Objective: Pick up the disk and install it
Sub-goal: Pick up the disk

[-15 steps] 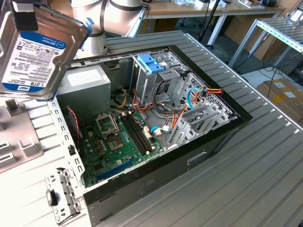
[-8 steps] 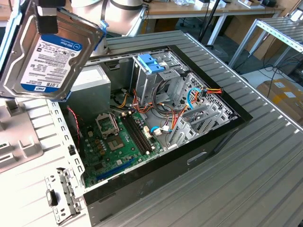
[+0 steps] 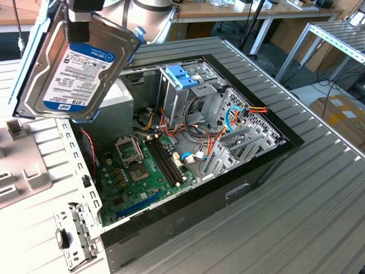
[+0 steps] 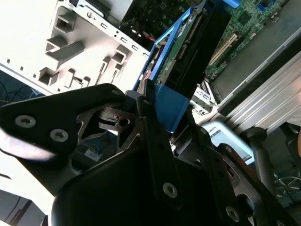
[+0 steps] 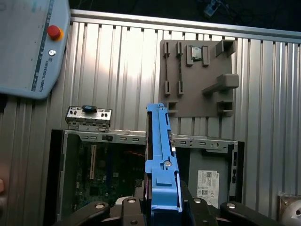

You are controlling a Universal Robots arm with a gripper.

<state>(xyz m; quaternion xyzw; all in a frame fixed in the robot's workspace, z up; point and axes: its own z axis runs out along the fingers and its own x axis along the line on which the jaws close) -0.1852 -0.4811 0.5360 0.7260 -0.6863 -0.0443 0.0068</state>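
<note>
Your gripper (image 5: 163,203) is closed firmly on the disk (image 3: 71,65). The disk hangs tilted, clear of the open computer case (image 3: 256,177).

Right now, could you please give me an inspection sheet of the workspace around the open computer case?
Surface: ribbed metal table, carrying the open computer case.
Job's things: disk with blue rails, held in the air above the case's side at the exterior view's left; not yet installed.
Clutter: grey fixture plate, small metal bracket, teach pendant with a red button.
Grippers: gripper shut on the disk.
Cables: coloured wire bundles inside the case, beside the drive cage.
Surroundings: wooden benches, metal rack, cardboard box.
</note>
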